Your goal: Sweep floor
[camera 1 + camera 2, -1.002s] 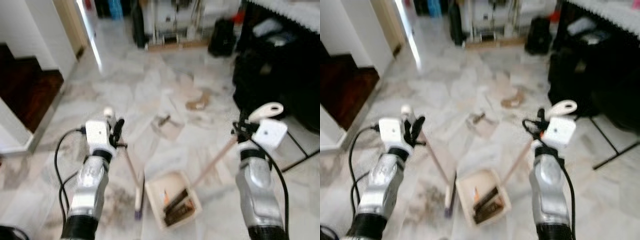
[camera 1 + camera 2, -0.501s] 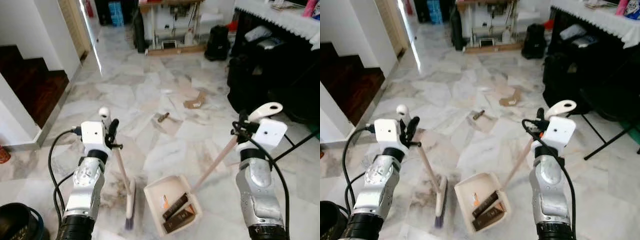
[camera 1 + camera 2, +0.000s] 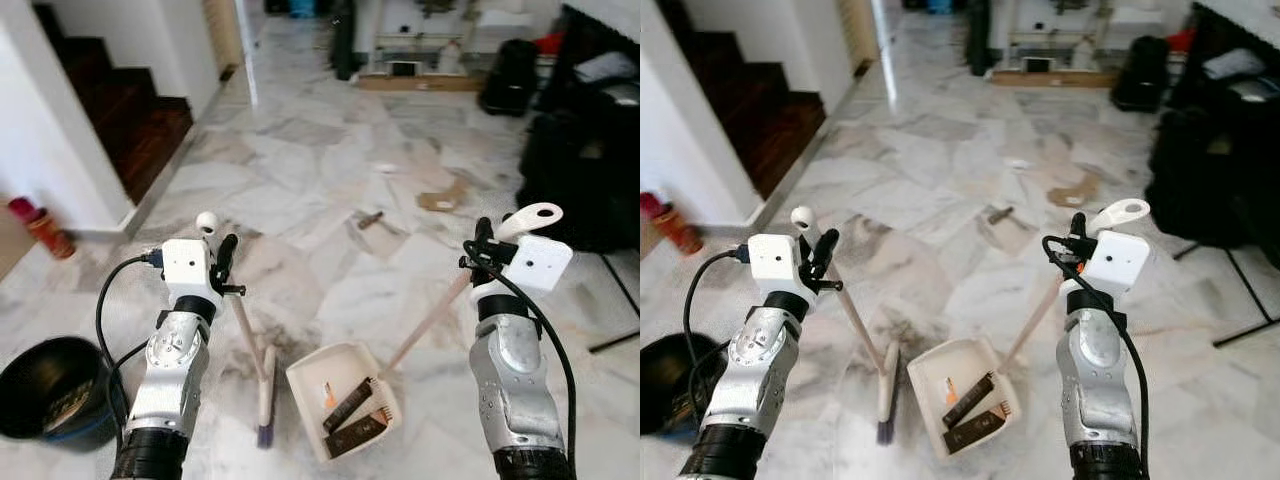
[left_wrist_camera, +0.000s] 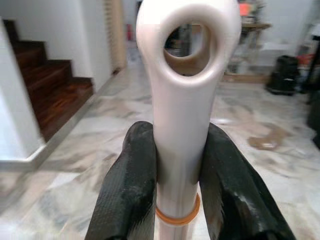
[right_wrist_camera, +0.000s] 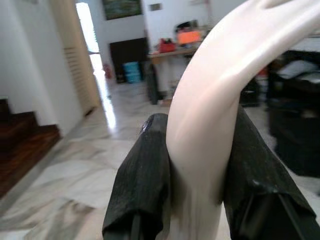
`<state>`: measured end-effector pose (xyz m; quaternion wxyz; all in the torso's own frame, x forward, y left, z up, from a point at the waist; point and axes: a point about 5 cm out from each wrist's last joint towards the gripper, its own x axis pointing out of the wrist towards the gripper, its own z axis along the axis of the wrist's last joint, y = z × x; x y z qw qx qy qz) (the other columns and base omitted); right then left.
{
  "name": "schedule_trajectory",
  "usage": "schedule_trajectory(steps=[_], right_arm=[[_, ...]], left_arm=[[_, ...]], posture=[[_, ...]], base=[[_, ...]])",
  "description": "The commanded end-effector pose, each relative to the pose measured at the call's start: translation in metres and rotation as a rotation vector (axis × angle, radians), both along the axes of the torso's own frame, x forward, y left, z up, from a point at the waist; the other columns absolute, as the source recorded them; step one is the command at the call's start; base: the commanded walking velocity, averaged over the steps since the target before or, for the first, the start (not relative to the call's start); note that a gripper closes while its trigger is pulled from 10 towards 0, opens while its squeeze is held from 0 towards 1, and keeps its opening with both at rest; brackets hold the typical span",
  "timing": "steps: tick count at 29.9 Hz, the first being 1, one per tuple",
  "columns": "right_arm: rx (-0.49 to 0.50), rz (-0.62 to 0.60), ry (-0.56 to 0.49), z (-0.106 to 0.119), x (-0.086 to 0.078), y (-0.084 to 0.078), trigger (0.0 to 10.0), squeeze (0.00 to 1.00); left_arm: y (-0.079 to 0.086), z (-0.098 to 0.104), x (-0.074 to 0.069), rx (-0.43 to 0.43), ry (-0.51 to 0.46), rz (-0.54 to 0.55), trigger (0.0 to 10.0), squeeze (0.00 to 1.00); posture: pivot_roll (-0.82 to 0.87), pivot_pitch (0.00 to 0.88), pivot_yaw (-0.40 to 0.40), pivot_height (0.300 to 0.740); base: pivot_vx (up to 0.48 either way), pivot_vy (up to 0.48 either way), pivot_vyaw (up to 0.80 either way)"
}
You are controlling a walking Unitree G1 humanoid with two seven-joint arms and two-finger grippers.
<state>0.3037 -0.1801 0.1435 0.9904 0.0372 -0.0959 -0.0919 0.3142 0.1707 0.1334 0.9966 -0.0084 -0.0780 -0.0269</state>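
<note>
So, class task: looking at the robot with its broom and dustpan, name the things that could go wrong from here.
1. The dustpan, held by the right gripper through a long slanted handle, already carries debris; a tilt could spill it.
2. Scraps on the floor and a cardboard piece lie well ahead, so the broom in the left gripper may miss them.
3. The black bowl near the left arm could be knocked.
</note>
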Motion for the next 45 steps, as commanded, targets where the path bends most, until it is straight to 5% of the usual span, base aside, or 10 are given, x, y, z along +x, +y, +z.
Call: schedule_trajectory(steps=[1, 32, 39, 45], right_arm=[[0.006, -0.003, -0.053, 0.013, 0.001, -0.001, 10.0, 0.0], [0.016, 0.027, -0.075, 0.022, 0.002, 0.002, 10.0, 0.0], [0.049, 0.032, -0.062, 0.024, 0.005, 0.003, 10.0, 0.0], [0.178, -0.018, -0.055, 0.028, 0.008, -0.001, 10.0, 0.0]], left_arm=[[-0.002, 0.013, 0.001, 0.015, -0.054, -0.004, 10.0, 0.0], [-0.003, 0.011, -0.002, 0.029, -0.045, 0.015, 10.0, 0.0], [-0.002, 0.009, -0.004, 0.027, -0.038, 0.02, 10.0, 0.0], [-0.001, 0.009, -0.005, 0.03, -0.04, 0.027, 10.0, 0.0]], posture=[[-0.01, 0.0, 0.029, 0.74], [-0.01, 0.0, 0.016, 0.74], [-0.02, 0.0, 0.014, 0.74], [-0.02, 0.0, 0.017, 0.74]], base=[[0.0, 0.0, 0.64], [0.0, 0.0, 0.68], [0.0, 0.0, 0.0], [0.0, 0.0, 0.0]])
